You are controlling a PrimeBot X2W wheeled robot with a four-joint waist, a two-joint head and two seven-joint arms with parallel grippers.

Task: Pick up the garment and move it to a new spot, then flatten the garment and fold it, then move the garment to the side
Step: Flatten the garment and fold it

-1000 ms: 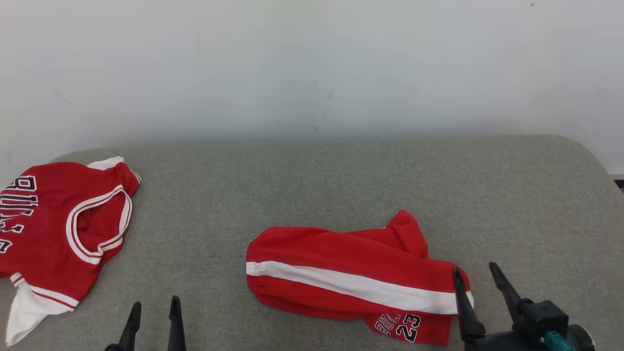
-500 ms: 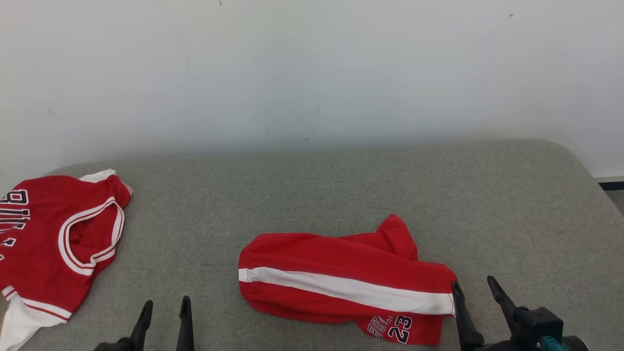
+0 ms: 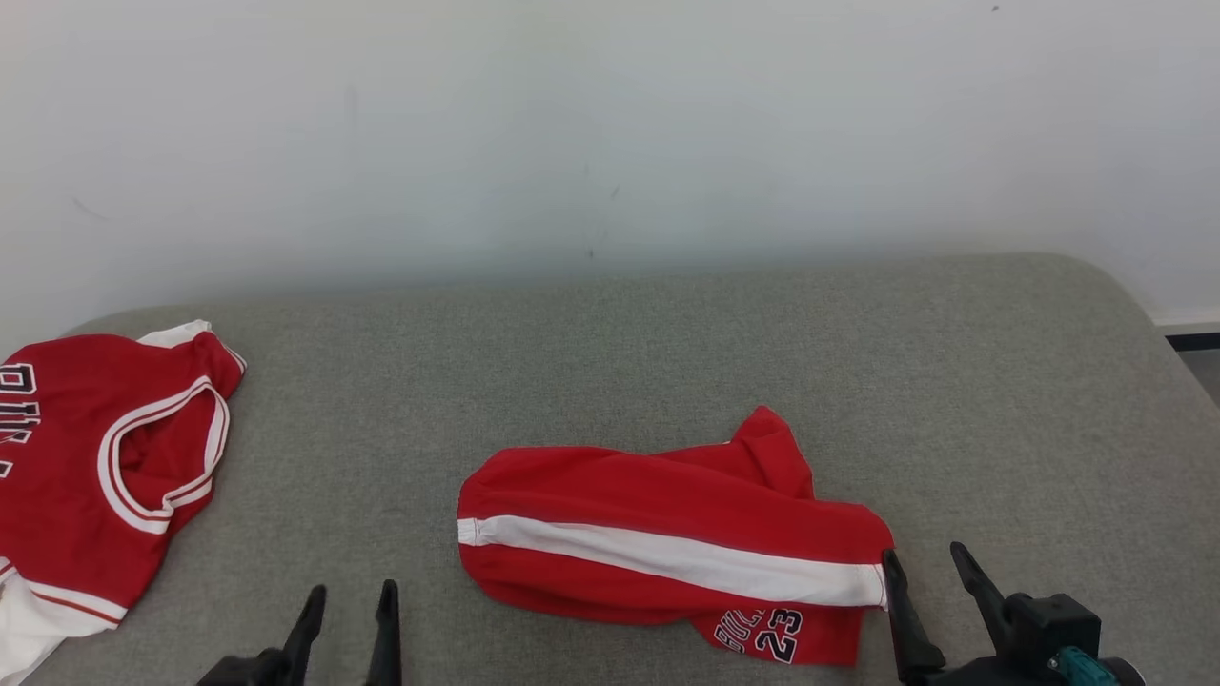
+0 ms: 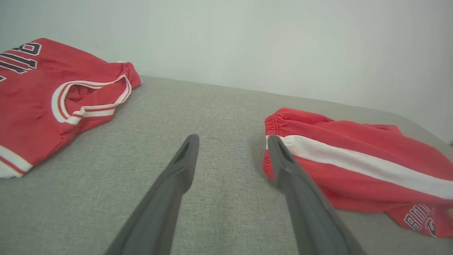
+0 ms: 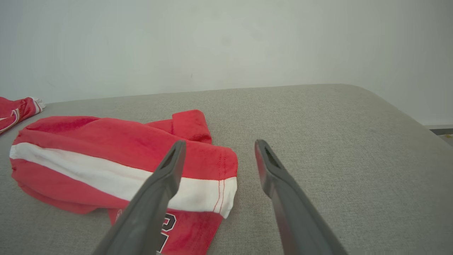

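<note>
The garment [image 3: 667, 534] is a pair of red shorts with a white side stripe and a "23", lying crumpled and lengthwise on the grey padded surface [image 3: 610, 362]. My left gripper [image 3: 353, 588] is open, just left of its waistband end [image 4: 279, 124], with nothing between the fingers [image 4: 232, 137]. My right gripper [image 3: 923, 552] is open at the garment's right end. In the right wrist view its left finger lies over the garment left of the hem, and the hem [image 5: 212, 166] shows in the gap [image 5: 220, 142].
A red jersey [image 3: 86, 476] with white trim lies at the surface's far left, also seen in the left wrist view [image 4: 35, 95]. A pale wall [image 3: 610, 124] stands behind. The surface's rounded right edge [image 3: 1163, 362] drops off to the floor.
The head view has shifted. My left gripper has moved right, closer to the garment's waistband end. The right gripper stays at the right end, and both stay open.
</note>
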